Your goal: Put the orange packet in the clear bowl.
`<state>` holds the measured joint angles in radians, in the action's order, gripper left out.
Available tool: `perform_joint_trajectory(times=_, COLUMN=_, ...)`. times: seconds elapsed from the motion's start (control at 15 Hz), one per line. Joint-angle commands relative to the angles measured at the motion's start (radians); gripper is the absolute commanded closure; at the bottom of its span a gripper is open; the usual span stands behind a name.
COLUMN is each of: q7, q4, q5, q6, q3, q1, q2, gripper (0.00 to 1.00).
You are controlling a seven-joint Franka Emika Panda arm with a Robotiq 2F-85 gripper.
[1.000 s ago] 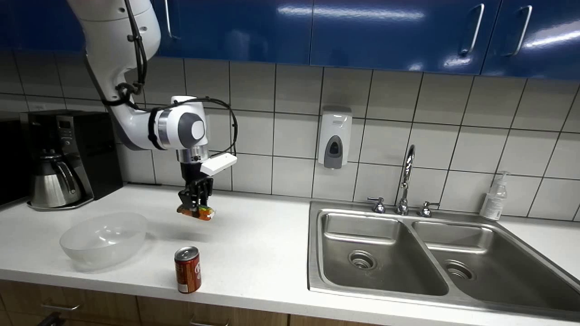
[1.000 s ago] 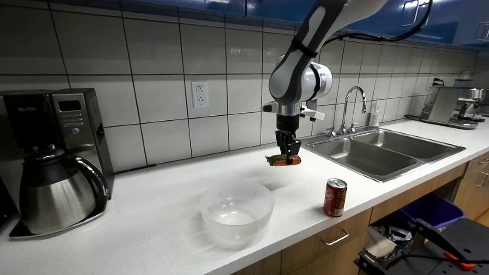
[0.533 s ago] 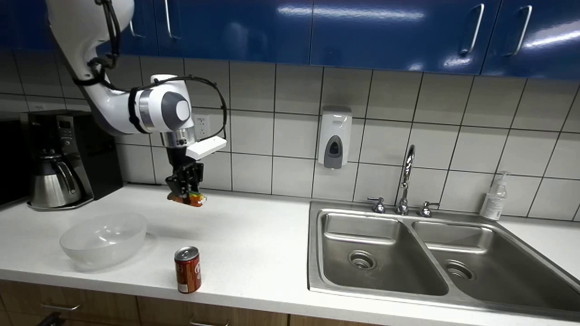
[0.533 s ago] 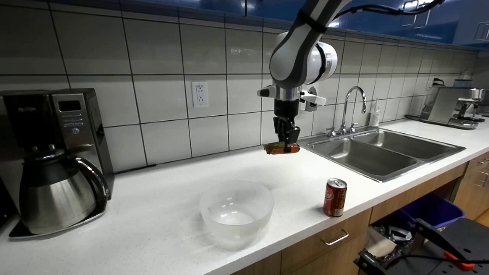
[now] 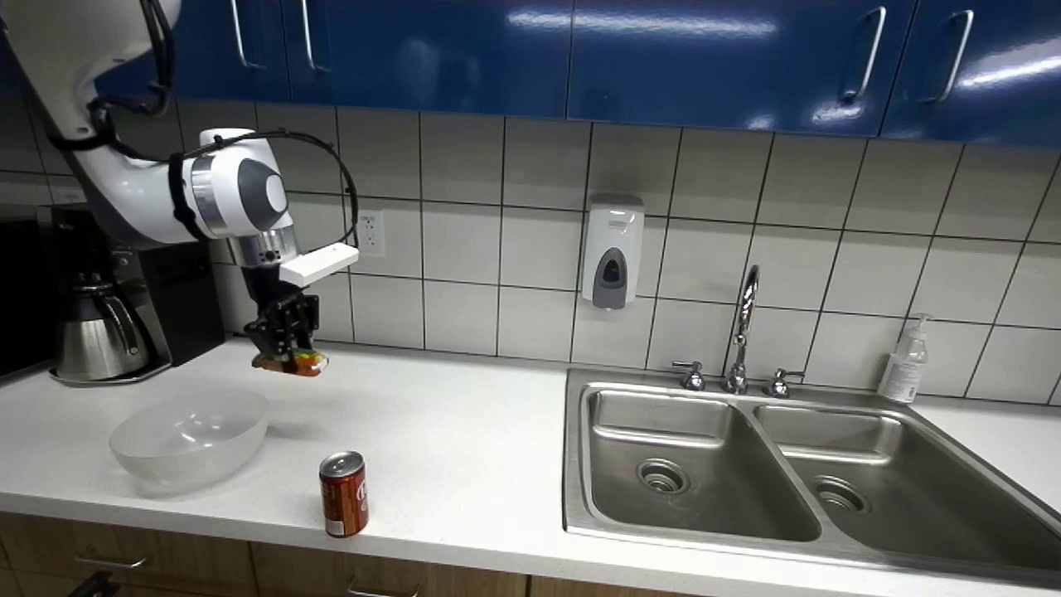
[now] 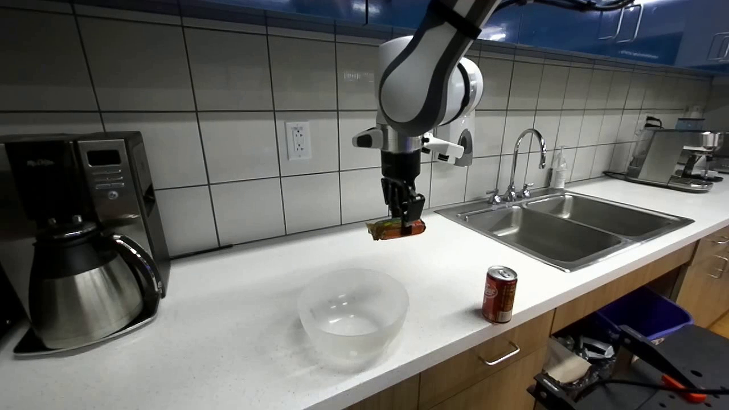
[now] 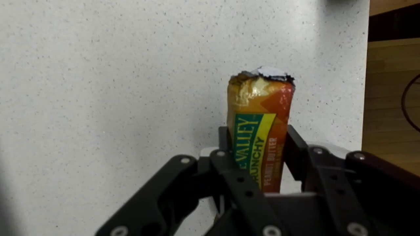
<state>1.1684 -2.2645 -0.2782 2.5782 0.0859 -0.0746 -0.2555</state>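
Note:
The orange packet, a snack bar wrapper with green and yellow print, shows in both exterior views (image 5: 310, 362) (image 6: 383, 229) and in the wrist view (image 7: 259, 108). My gripper (image 5: 287, 361) is shut on the packet's middle, with one finger on each long side, also in the wrist view (image 7: 257, 141). It holds the packet level, well above the counter. The clear bowl (image 5: 166, 474) stands upright on the counter, also in an exterior view (image 6: 350, 348). The packet is higher than the bowl and off to its wall side. In the wrist view the gripper hides most of the bowl.
A red drink can (image 5: 344, 495) stands near the counter's front edge, also in an exterior view (image 6: 499, 295). A coffee maker with a steel pot (image 6: 85, 290) stands beside the wall. A double sink (image 5: 696, 535) is set in the counter. Blue cabinets (image 5: 431, 54) hang above.
My gripper has risen a little, then moved left in both exterior views, nearer to the bowl, with the packet still in it. The bowl and can have not moved.

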Motion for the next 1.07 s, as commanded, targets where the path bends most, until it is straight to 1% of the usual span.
perform_joint_trajectory(times=0.0, q7=-0.062, q4=-0.003, q5=-0.050, q6=-0.015, q3=0.028, q1=-0.042, q2=0.005, gripper=0.84)
perform_joint_trajectory(times=0.27, q7=-0.096, q4=0.024, q5=-0.043, q6=-0.001, q3=0.063, q1=-0.084, q2=-0.055, gripper=0.84)
perform_joint_trajectory(times=0.73, q7=-0.203, q4=0.060, q5=-0.061, q6=-0.023, q3=0.097, q1=-0.162, q2=-0.157, gripper=0.84)
perform_joint_trajectory(times=1.0, q7=-0.227, q4=0.075, q5=-0.052, q6=-0.031, q3=0.113, q1=-0.178, q2=-0.212, gripper=0.84)
